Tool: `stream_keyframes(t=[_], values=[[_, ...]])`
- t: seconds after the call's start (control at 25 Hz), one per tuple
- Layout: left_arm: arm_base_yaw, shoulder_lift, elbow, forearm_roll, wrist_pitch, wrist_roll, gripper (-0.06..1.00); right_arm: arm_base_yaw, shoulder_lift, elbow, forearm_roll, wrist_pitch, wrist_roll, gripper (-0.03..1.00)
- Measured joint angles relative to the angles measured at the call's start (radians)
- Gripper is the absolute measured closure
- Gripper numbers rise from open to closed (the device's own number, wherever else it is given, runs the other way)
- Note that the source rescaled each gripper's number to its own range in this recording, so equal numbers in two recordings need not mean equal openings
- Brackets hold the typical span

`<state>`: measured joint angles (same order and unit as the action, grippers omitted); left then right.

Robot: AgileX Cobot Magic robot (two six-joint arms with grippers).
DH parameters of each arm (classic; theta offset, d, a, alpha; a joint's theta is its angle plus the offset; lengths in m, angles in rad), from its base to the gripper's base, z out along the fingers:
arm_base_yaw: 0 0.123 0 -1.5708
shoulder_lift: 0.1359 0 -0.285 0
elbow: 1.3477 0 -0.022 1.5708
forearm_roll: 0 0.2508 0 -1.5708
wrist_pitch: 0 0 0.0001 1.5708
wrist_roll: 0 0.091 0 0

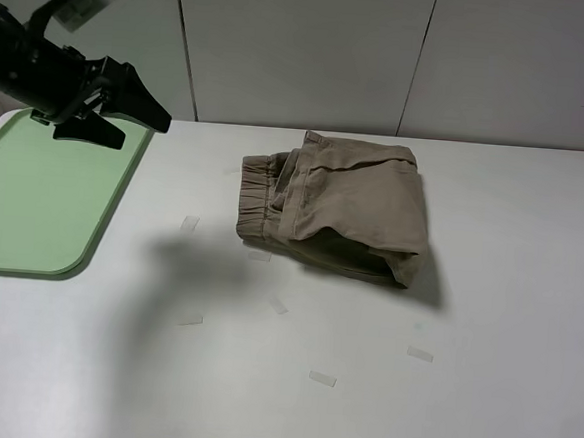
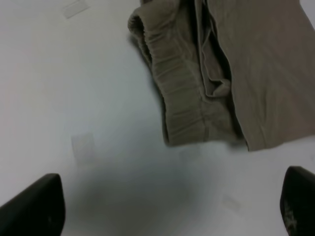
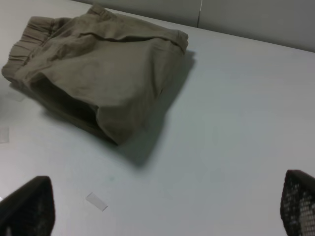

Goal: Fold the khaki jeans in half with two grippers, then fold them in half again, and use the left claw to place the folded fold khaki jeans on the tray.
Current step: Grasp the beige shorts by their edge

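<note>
Shows the khaki jeans (image 1: pixel 343 208) lying folded into a compact, roughly square bundle near the middle of the white table (image 1: pixel 507 294), with the gathered elastic waistband turned toward the tray (image 1: pixel 33 201) and a loose, gaping fold along the near edge. Sets the pale-green tray at the table's left side, well apart from the bundle. Catches the left claw (image 1: pixel 146 132) hanging over the tray's far right corner, apparently raised clear of the surface to judge by the soft shadow (image 1: pixel 179 261) thrown on the table between tray and cloth. Has its pointed fingers spread wide and gripping nothing, and from its wrist camera looks down on the waistband end of the bundle. Leaves the right gripper (image 3: pixel 165 206) out of the high view. Reveals, from its own wrist camera, dark fingertips (image 3: pixel 29 209) standing far apart with nothing between them, facing the bundle from the side away from the waistband. Picks out a few small clear strips of tape (image 1: pixel 322 379) scattered on the tabletop around the cloth.
</note>
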<state>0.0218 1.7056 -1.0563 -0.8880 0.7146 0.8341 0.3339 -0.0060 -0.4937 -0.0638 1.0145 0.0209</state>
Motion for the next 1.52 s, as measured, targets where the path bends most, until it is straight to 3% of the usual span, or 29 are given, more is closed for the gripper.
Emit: stream_keyframes(t=[0.24, 0.48, 0.76, 1.52], values=[[0.000, 0.207, -0.135, -0.100, 0.052, 0.052, -0.01, 0.000, 0.000, 0.000, 0.000, 0.000, 0.000, -0.02], [-0.022, 0.381, -0.237, -0.220, 0.136, 0.179, -0.01, 0.000, 0.000, 0.000, 0.000, -0.001, 0.000, -0.02], [-0.059, 0.504, -0.308, -0.306, 0.228, 0.283, -0.01, 0.000, 0.000, 0.000, 0.000, -0.001, 0.000, -0.02], [-0.201, 0.689, -0.410, -0.482, 0.183, 0.381, -0.01, 0.000, 0.000, 0.000, 0.001, 0.000, 0.000, -0.02]])
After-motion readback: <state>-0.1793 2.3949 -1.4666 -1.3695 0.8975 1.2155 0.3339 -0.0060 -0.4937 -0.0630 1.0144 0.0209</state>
